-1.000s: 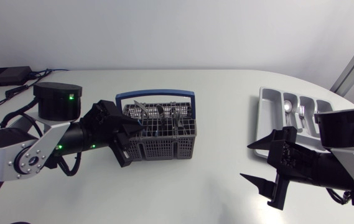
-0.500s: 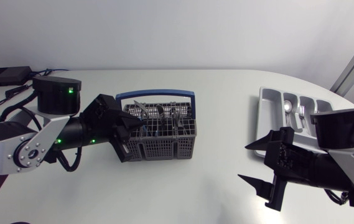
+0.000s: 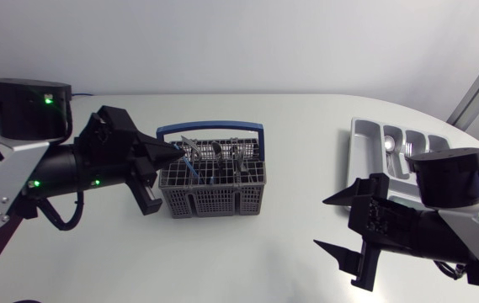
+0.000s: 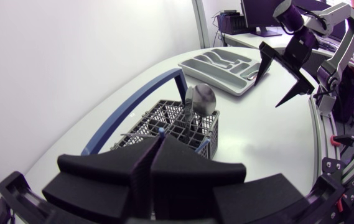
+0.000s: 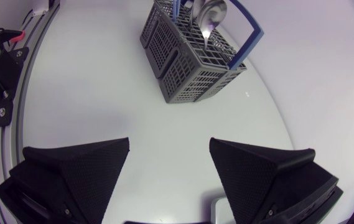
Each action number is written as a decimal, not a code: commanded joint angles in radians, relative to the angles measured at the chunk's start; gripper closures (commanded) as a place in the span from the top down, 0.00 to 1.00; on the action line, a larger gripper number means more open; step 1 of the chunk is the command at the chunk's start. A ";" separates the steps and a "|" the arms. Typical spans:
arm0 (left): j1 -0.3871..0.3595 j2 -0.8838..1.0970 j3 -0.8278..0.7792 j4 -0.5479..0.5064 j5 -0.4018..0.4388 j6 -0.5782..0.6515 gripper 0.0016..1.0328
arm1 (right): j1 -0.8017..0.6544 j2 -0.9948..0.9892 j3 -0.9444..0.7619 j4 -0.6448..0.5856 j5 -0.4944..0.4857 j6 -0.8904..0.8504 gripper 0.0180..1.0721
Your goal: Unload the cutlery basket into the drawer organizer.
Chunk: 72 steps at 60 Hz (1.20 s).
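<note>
Your left gripper (image 3: 174, 155) has its jaws clamped on a thin blue handle (image 3: 188, 167) standing in the cutlery basket (image 3: 214, 200), near the middle of the table (image 3: 294, 168). Your right gripper (image 3: 320, 224) hangs with jaws wide apart, just in front of the drawer organizer (image 3: 359, 135) at the right edge.

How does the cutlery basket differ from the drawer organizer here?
The cutlery basket is dark grey mesh with a blue hoop handle; the drawer organizer is a pale grey solid tray without one. Cutlery stands upright in the basket; a spoon and fork lie flat in the organizer. The left gripper grips a blue-handled piece at the basket; the right arm partly hides the organizer. Both sit on the table.
</note>
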 commanded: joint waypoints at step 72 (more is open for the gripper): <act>-0.156 0.001 0.348 -0.206 0.025 -0.556 0.21 | 0.256 0.028 0.279 0.058 0.109 0.410 0.79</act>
